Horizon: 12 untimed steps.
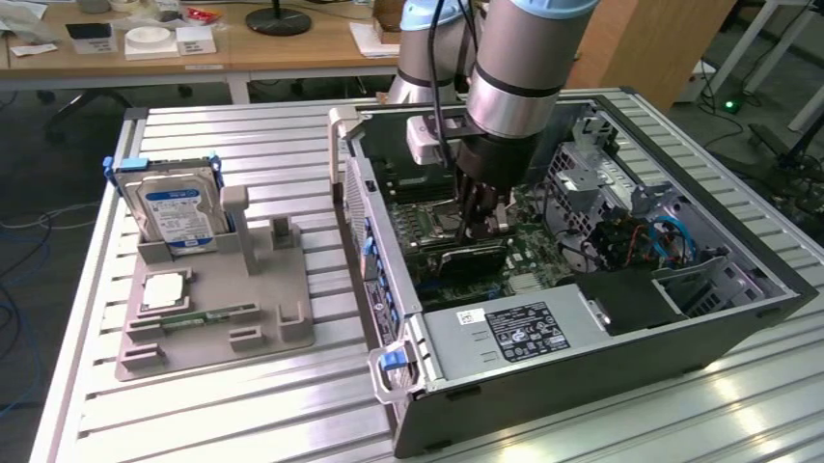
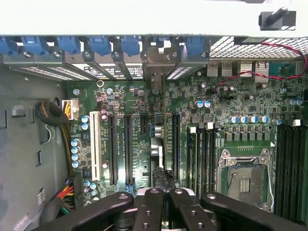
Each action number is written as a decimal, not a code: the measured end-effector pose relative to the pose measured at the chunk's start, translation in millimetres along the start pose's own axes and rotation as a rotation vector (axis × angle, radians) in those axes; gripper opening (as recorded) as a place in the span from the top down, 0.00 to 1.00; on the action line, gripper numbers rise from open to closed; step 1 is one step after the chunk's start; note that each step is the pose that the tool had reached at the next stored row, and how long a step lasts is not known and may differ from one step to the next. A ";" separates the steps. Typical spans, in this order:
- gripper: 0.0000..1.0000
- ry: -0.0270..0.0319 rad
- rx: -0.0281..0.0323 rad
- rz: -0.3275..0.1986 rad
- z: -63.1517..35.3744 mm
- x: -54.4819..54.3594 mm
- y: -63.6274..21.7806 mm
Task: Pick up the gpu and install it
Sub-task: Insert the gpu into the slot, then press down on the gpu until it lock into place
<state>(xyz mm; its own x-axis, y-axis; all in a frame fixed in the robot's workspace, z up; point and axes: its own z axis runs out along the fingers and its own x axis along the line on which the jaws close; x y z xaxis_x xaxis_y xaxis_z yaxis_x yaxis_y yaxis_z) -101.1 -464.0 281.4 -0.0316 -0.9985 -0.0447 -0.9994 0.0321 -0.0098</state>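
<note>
The black-fingered gripper [image 1: 477,224] is clamped on the thin, flat gpu [image 1: 466,257], edge-down against the green motherboard [image 2: 139,125] inside the metal case [image 1: 618,328].

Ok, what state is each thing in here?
gripper: shut on the graphics card
graphics card: held on edge, low over the motherboard
computer case: on its side, open
hard drive: upright in the grey holder
memory stick: on its long edge in the holder
</note>
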 end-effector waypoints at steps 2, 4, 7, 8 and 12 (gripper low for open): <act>0.89 0.0000 0.0000 0.000 0.0 0.0 0.0; 0.89 0.0000 0.0000 0.000 0.0 0.0 0.0; 0.89 0.0000 0.0000 0.000 0.0 0.0 0.0; 0.89 0.0000 0.0000 0.000 0.0 0.0 0.0; 0.89 0.0000 0.0000 0.000 0.0 0.0 0.0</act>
<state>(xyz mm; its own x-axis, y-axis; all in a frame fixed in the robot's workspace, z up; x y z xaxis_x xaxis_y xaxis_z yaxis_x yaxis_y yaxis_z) -101.1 -464.0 281.4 -0.0316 -0.9985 -0.0447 -0.9994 0.0321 -0.0098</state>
